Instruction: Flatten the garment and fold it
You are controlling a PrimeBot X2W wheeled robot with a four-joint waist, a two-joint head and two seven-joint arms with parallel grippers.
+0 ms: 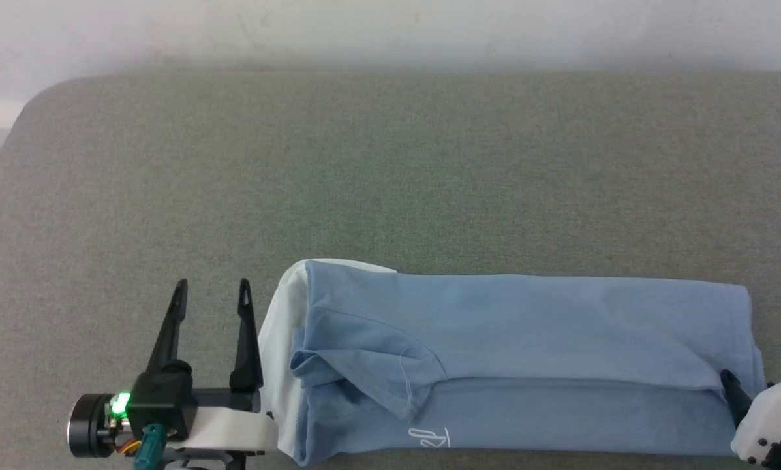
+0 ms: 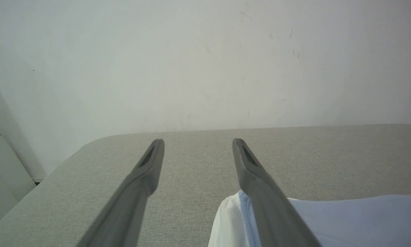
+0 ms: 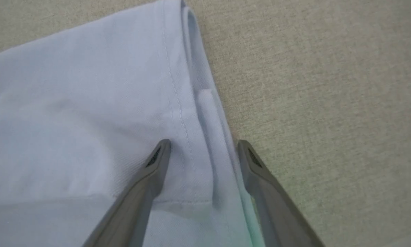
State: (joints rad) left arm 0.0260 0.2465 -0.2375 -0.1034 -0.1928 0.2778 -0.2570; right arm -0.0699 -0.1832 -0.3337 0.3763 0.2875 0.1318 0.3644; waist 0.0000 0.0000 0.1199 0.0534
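Your left arm is raised over the near left of the grey table. Its left gripper points at the far wall. The fingers are spread wide, with nothing between them, just beside the white end of the garment. Your right gripper is at the other end, also spread wide. One finger is over the blue cloth, one at the stitched edge, pinching nothing. The garment lies folded in a long strip near the front edge.
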